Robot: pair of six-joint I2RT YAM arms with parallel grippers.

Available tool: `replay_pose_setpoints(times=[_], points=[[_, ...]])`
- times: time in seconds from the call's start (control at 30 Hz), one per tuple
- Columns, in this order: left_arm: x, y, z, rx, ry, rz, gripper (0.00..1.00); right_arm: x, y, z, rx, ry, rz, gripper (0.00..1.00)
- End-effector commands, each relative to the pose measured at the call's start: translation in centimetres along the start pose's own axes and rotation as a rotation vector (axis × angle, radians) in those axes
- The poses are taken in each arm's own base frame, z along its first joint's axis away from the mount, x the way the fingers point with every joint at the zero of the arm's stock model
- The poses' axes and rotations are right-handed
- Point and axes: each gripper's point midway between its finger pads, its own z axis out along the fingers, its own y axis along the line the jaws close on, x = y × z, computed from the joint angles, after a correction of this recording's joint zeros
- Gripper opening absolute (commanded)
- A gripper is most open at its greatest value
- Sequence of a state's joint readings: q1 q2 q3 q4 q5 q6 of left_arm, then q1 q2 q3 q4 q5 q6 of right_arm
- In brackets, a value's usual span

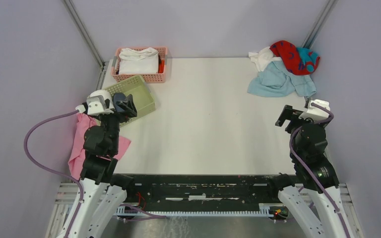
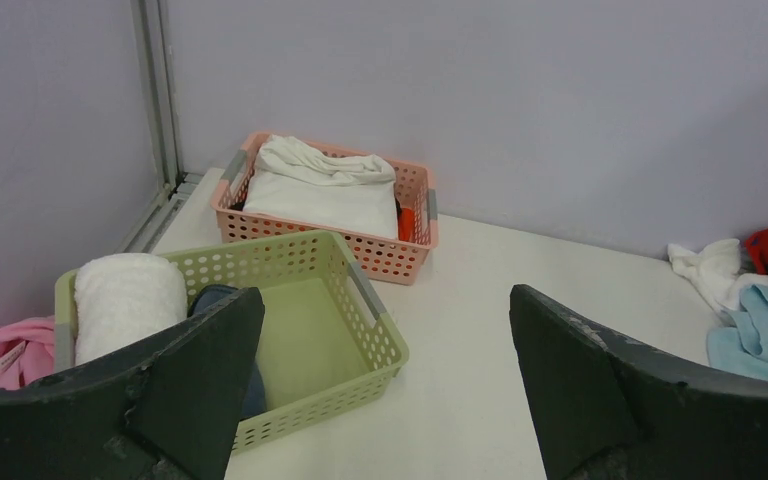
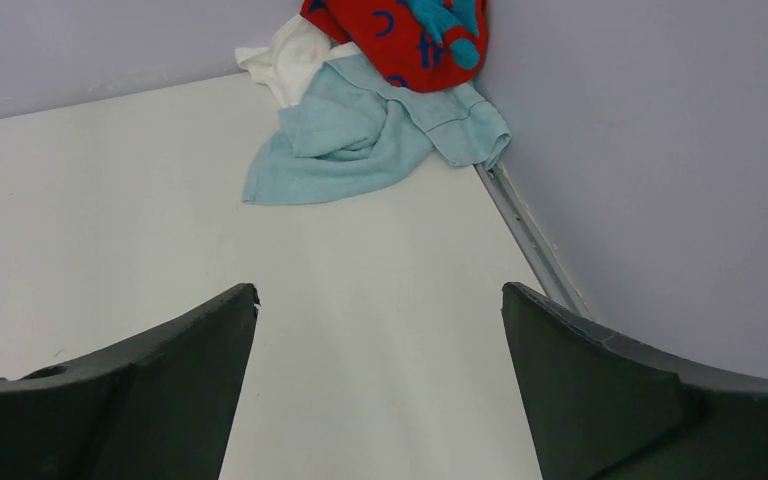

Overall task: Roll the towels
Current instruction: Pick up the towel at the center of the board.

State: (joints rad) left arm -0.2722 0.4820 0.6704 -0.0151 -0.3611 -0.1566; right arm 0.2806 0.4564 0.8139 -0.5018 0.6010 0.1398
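Overhead view: white table (image 1: 203,124), both arms at its near edge; the left gripper (image 1: 129,105) hangs over a pale green perforated plastic basket (image 1: 144,96) at the left side, jaws spread wide, nothing between them; the right gripper (image 1: 284,118) hangs near the right edge, equally spread and empty. We note the towels heaped unrolled in the far right corner: a red terry towel with teal-blue marks (image 1: 288,55) on top against the wall, a crumpled white terry towel (image 1: 261,58) to its left, and a small light blue terry towel (image 1: 278,82) spilling nearest us. A pink perforated plastic basket (image 1: 146,78) at the far left holds a folded white cloth (image 1: 139,62); a plain pink cloth (image 1: 82,144) droops over the table's left edge.

Left wrist view: both black fingers stand well apart; a rolled white terry towel (image 2: 125,300) lies at the left end of the green basket, with something dark blue beside it, half hidden by a finger; we cannot tell what it is.

Right wrist view: fingers apart over bare table; the blue towel lies ahead, well clear of them, the red one behind it.
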Motion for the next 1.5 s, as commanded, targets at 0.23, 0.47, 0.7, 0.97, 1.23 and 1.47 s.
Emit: replay_pose_setpoints(times=[0.23,0.47,0.7,0.97,1.23,1.47], points=[[-1.1,-0.6,0.0,0.022,-0.042,-0.072,0.99,-0.3,0.1,0.1,-0.003,-0.033,0.024,1.00],[-0.1,-0.7,0.0,0.033,0.002,-0.045,0.99,0.1,1.6,1.3,-0.039,0.008,-0.008,1.00],[2.0,-2.4,0.4,0.100,0.099,-0.088,0.99,2.0,5.5,6.0,-0.060,0.152,-0.037,1.00],[4.6,-4.8,0.6,0.227,0.194,-0.064,0.99,7.0,6.4,15.7,0.045,0.331,0.005,0.97],[6.1,-5.8,0.8,0.283,0.242,-0.065,0.99,12.8,3.1,27.1,0.155,0.466,0.173,0.93],[7.2,-5.6,1.5,0.284,0.280,-0.062,1.00,16.8,2.8,32.9,0.170,0.547,0.259,0.91]])
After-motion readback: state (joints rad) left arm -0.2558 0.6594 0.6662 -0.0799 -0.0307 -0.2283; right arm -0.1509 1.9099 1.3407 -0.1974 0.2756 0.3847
